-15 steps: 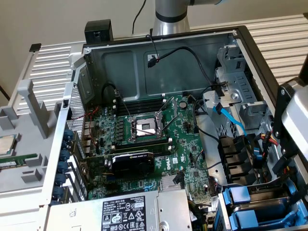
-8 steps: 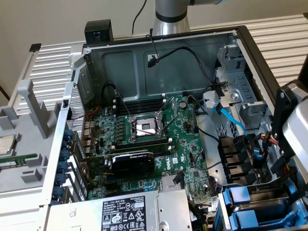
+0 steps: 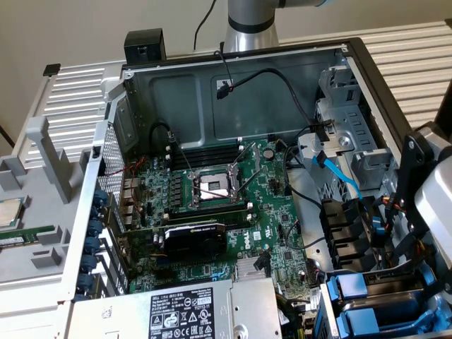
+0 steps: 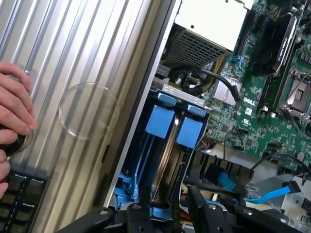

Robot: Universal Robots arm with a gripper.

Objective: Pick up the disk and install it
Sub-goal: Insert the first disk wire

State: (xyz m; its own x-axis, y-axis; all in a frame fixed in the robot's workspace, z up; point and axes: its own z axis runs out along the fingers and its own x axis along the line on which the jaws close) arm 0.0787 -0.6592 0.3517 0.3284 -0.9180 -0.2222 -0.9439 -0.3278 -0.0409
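At the foot of the wrist view we see only the black body of the gripper [image 4: 194, 213], and we cannot tell whether it is open or closed, or whether it holds anything. It hangs over the drive bay [image 4: 165, 145] at the corner of the open computer case [image 3: 233, 78]. Two blue-fronted carriers sit side by side in that bay, standing on edge with their blue tabs up; we take the disk [image 4: 159, 121] to be one of them, though we cannot tell which, and beside it stands the other carrier [image 4: 189, 132].

In the exterior view the arm's grey and black wrist [image 3: 431, 191] fills the exterior view's right edge, above the same blue carriers [image 3: 367, 304]. Further out lie the green motherboard [image 3: 212, 205], with its bare processor socket [image 3: 213, 188] and a black card [image 3: 194, 239], and the silver power-supply box [image 3: 191, 311] with its black-and-white label. A light blue cable [image 3: 342, 176] runs past the metal cage.

The case rests on a ribbed, pale metal surface [image 4: 73, 73]. In the wrist view a person's hand [image 4: 14, 111] rests at that surface's edge, over a dark keyboard [image 4: 19, 194]. Behind the case we see a plain beige wall [image 3: 70, 28] and the arm's silver base [image 3: 251, 25].
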